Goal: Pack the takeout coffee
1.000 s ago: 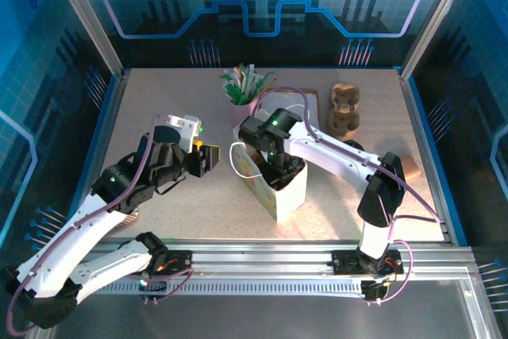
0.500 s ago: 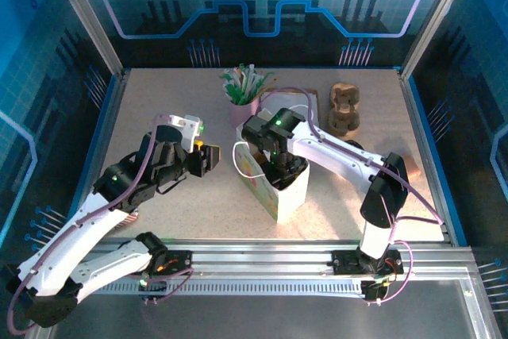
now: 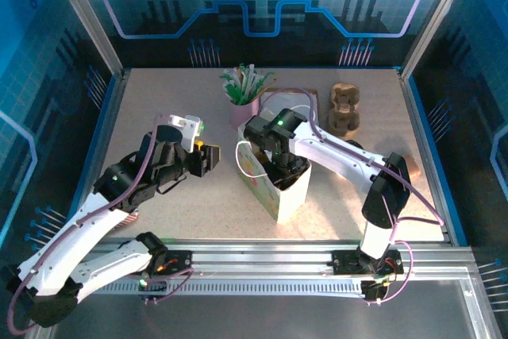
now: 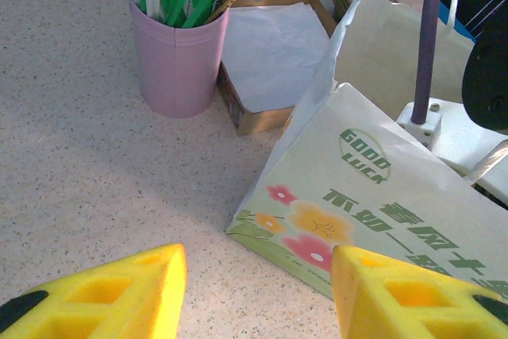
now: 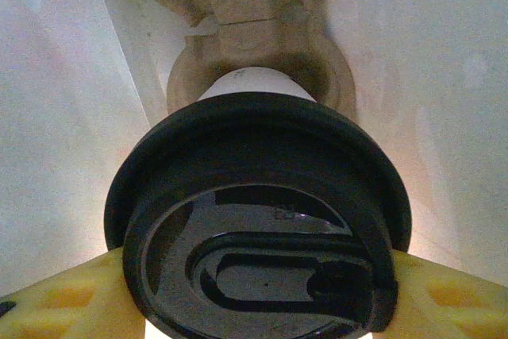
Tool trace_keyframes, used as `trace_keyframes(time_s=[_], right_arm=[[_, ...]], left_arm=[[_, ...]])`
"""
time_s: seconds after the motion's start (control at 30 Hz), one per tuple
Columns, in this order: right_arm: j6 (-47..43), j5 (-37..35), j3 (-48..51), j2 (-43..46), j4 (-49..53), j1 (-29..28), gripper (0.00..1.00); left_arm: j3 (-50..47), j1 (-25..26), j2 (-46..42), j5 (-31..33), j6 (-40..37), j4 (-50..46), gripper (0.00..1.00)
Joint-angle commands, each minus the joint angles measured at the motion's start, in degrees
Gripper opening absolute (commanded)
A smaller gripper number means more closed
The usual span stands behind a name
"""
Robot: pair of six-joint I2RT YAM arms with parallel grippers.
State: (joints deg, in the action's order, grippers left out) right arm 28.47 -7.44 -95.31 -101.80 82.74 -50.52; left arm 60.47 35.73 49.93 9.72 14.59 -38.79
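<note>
The takeout coffee, a white cup under a black lid, hangs inside the paper bag. My right gripper is shut on it, a yellow finger pressing each side just under the lid. From above, the right gripper reaches down into the bag's open top. Below the cup lies a brown moulded carrier on the bag's floor, the cup's base at one of its rings. My left gripper stands open just left of the bag, nothing between its fingers.
A pink cup of green-and-white sachets stands behind the bag, also in the left wrist view as a pink cup. A brown box of white paper sits beside it. More brown carriers lie at the back right.
My right wrist has shifted slightly right and lower into the bag with the coffee. The left arm has barely moved.
</note>
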Motion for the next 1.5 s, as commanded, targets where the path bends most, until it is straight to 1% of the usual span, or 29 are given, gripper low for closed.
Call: trace_keyframes(time_s=[0.0, 1.47], right_arm=[[-0.3, 0.2, 1.7, 0.4, -1.2, 0.8, 0.45], [-0.7, 0.9, 7.6, 0.2, -6.1, 2.8, 0.44]], left_arm=[[-0.9, -0.6, 0.2, 1.3, -1.1, -0.8, 0.52], [-1.1, -0.6, 0.2, 1.5, -1.4, -1.1, 0.51]])
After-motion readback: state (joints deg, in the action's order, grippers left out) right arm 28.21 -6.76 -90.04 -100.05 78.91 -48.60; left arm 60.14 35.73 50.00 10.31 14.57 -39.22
